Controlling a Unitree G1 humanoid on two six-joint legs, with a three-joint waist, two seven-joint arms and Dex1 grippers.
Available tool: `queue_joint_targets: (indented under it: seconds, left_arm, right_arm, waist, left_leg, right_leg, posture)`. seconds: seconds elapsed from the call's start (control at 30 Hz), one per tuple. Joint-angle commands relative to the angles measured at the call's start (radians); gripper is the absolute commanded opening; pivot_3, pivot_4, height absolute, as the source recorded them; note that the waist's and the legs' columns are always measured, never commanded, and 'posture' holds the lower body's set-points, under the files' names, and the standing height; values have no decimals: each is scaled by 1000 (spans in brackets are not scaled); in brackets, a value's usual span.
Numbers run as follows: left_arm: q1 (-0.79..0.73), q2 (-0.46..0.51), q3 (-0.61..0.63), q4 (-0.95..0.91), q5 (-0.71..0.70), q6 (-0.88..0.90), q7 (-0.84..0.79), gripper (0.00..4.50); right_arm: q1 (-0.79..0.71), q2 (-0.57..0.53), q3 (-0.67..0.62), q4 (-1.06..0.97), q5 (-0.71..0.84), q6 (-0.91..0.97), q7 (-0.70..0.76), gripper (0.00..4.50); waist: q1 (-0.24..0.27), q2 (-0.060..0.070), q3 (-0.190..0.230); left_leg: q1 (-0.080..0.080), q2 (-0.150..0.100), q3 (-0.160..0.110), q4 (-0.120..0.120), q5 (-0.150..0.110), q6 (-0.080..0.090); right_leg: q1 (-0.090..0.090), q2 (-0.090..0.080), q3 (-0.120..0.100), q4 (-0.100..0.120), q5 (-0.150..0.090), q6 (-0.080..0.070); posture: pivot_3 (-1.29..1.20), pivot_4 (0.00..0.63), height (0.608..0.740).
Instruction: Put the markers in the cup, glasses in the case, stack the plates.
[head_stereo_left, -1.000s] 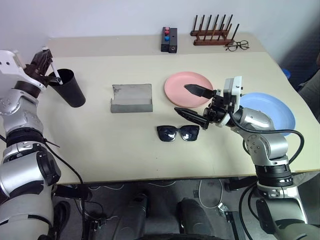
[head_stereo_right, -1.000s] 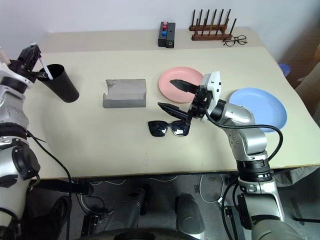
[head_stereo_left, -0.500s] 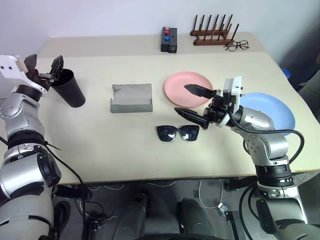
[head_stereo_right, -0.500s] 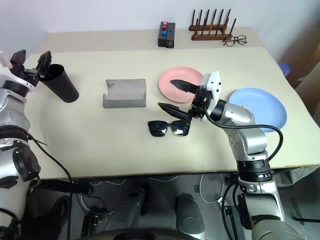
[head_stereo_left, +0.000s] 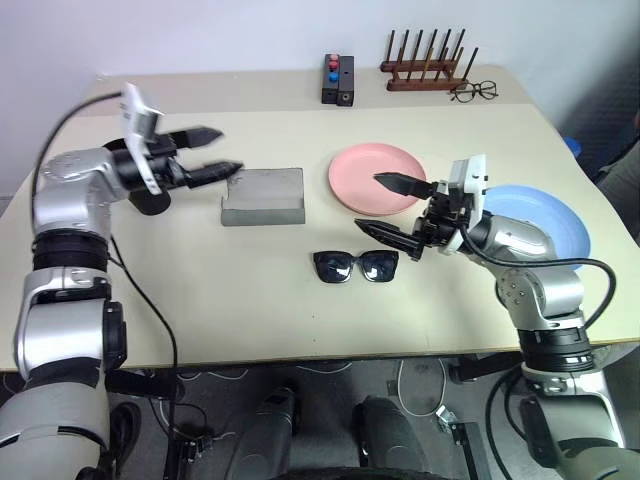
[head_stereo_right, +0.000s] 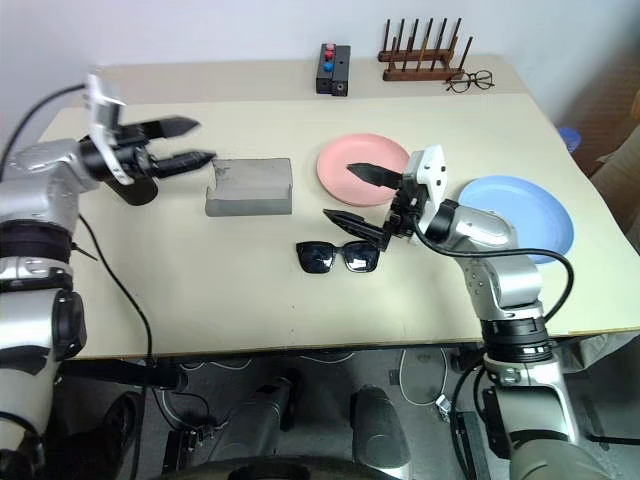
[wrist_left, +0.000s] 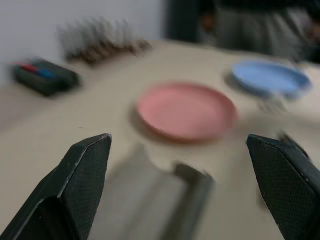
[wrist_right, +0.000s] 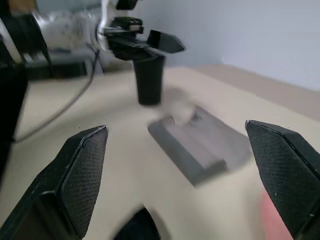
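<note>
Step in hand, as judged: place the sunglasses (head_stereo_left: 356, 266) in the case (head_stereo_left: 263, 196).

- The sunglasses lie flat on the table (head_stereo_left: 250, 300), lenses facing the robot, in front of the pink plate (head_stereo_left: 378, 176) and apart from the grey case.
- The right claw (head_stereo_left: 392, 209) hovers just above and beside the sunglasses, jaws spread wide, empty.
- The left claw (head_stereo_left: 212, 154) is also wide and empty, held over the table between the black cup (head_stereo_left: 150, 203) and the case.
- Lower the right claw so its fingers straddle the bridge or one lens rim, not a folded arm; close gently to avoid skidding the frame.
- The left claw appears placed to steady the case or hold its flap; keep it clear of the cup.
- The blue plate (head_stereo_left: 545, 222) sits behind the right arm; avoid sweeping it.
</note>
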Motion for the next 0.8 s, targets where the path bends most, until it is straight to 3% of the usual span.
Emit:
queue_joint_targets:
  seconds: [0.03, 0.37, 0.53, 0.63, 0.8]
  left_arm:
    - [-53, -24, -61, 90, 91, -126, -35, 4455]
    - [-144, -130, -148, 379, 294, -343, 76, 4455]
    - [-157, -172, -148, 433, 341, -344, 159, 4455]
    - [-149, -188, -145, 442, 355, -335, 160, 3618]
    - [-138, -184, -143, 442, 369, -319, 128, 1086]
  right_arm:
    - [32, -41, -35, 4, -27, -42, 12, 4500]
    - [128, -78, -67, -51, -50, -53, -32, 4500]
    - [129, -66, -60, -69, -51, -53, -54, 4500]
    - [128, -62, -54, -74, -52, -53, -60, 4500]
    - [123, -63, -45, -63, -62, -61, -58, 4500]
  waist:
    - [-1, 0, 0]
    - [-2, -1, 0]
    - [-2, -1, 0]
    - [-2, -1, 0]
    - [-2, -1, 0]
  left_leg:
    - [0, 0, 0, 0, 0, 0]
    - [0, 0, 0, 0, 0, 0]
    - [0, 0, 0, 0, 0, 0]
    - [0, 0, 0, 1, 0, 0]
    - [0, 0, 0, 1, 0, 0]
  right_leg:
    - [0, 0, 0, 0, 0, 0]
    - [0, 0, 0, 0, 0, 0]
    - [0, 0, 0, 0, 0, 0]
    - [0, 0, -1, 0, 0, 0]
    - [0, 0, -1, 0, 0, 0]
  posture:
    - [0, 150, 740]
    - [0, 150, 740]
    - [0, 150, 740]
    - [0, 150, 740]
    - [0, 150, 740]
